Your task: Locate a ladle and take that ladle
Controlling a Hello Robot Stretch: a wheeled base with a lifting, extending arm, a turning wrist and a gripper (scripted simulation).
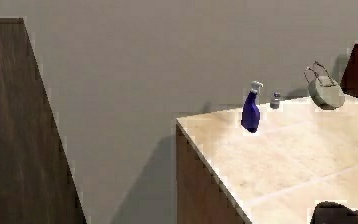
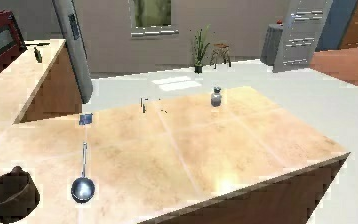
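You are looking at a tan tiled surface [image 2: 237, 140] in the arm side view. A metal ladle [image 2: 83, 186] is lying flat toward its near left, handle pointing to the far side. A dark pot [image 2: 12, 190] is sitting just left of it. A small blue object is beyond the handle, and a small grey shaker [image 2: 216, 96] is standing at the far edge.
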